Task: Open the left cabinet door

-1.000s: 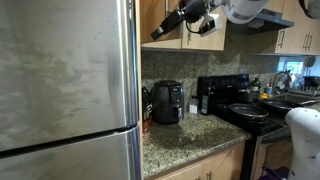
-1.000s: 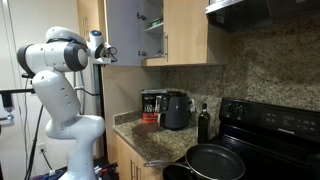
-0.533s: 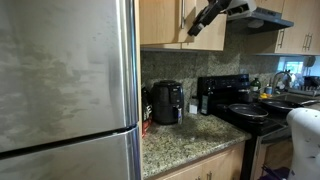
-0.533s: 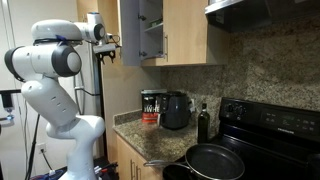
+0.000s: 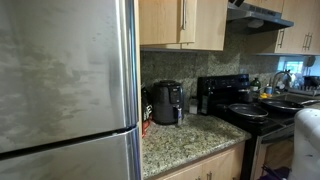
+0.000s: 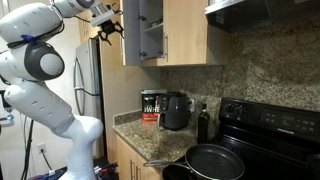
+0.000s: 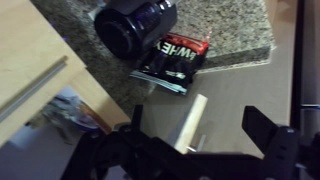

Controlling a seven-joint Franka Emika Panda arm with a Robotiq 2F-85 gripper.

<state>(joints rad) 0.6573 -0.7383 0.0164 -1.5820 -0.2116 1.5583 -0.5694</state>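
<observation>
1. In an exterior view, the left cabinet door (image 6: 131, 30) stands swung open above the granite desk (image 6: 150, 142). Its grey inner face is turned to the camera, and the shelves (image 6: 152, 30) behind it are exposed.
2. The white arm (image 6: 35, 60) reaches up from the left of the scene. The gripper (image 6: 108, 26) sits just beside the open door's free left edge; whether they touch cannot be told.
3. The wrist view shows the dark fingers (image 7: 270, 135) spread wide with nothing held between them, looking down on the desk far below.
4. In the wrist view a black appliance (image 7: 135, 25) stands on the desk with a red-and-black packet (image 7: 172, 60) just beside it. The exterior view places the packet on the appliance's left.
5. A dark bottle (image 6: 204, 122) stands to the right of the appliance, near the black stove (image 6: 275, 130).
6. A dark pan (image 6: 213, 160) rests at the near left corner of the stove.
7. The twin door (image 6: 187, 30), to the right of the open one, is shut, with its handle along its left edge.
8. In an exterior view, a stainless fridge (image 5: 65, 80) fills the left of the scene, and the robot's white base (image 5: 308, 140) shows at the lower right.
</observation>
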